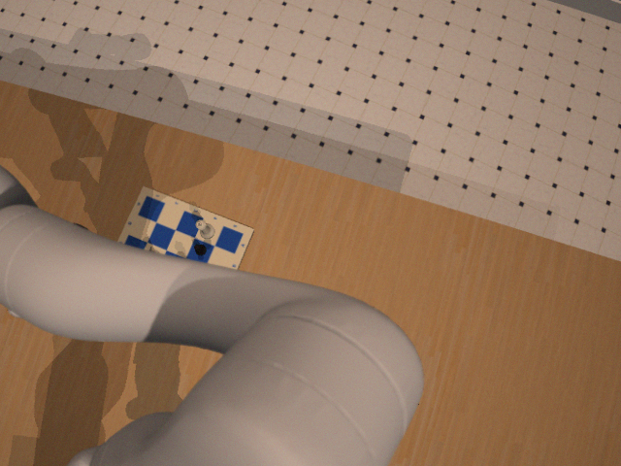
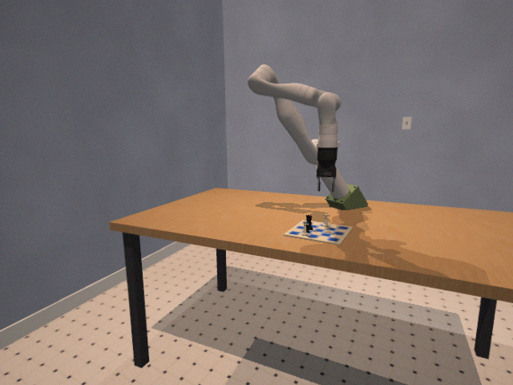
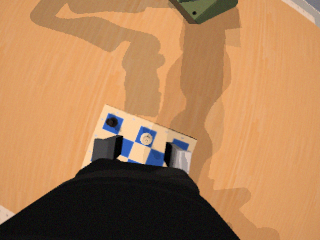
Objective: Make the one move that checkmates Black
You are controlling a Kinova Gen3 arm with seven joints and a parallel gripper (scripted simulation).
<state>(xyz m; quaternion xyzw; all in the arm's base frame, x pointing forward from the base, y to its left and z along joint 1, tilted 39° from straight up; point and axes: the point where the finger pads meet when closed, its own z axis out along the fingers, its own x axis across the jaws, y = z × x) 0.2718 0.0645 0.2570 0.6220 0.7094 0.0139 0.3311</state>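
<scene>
Top: your arm covers the near part of the chessboard (image 1: 235,261); white piece (image 1: 206,229) and black piece (image 1: 200,249) show. Exterior: gripper (image 2: 325,187) hangs high over the board, jaws apart, empty. Wrist: board lies below the fingers.

Blue walls (image 2: 111,124), dotted tile floor (image 2: 289,323)

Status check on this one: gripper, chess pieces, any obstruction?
Gripper open, empty, high above the board. Three pieces upright: black piece, two white. None touched. Nothing blocking the descent.
</scene>
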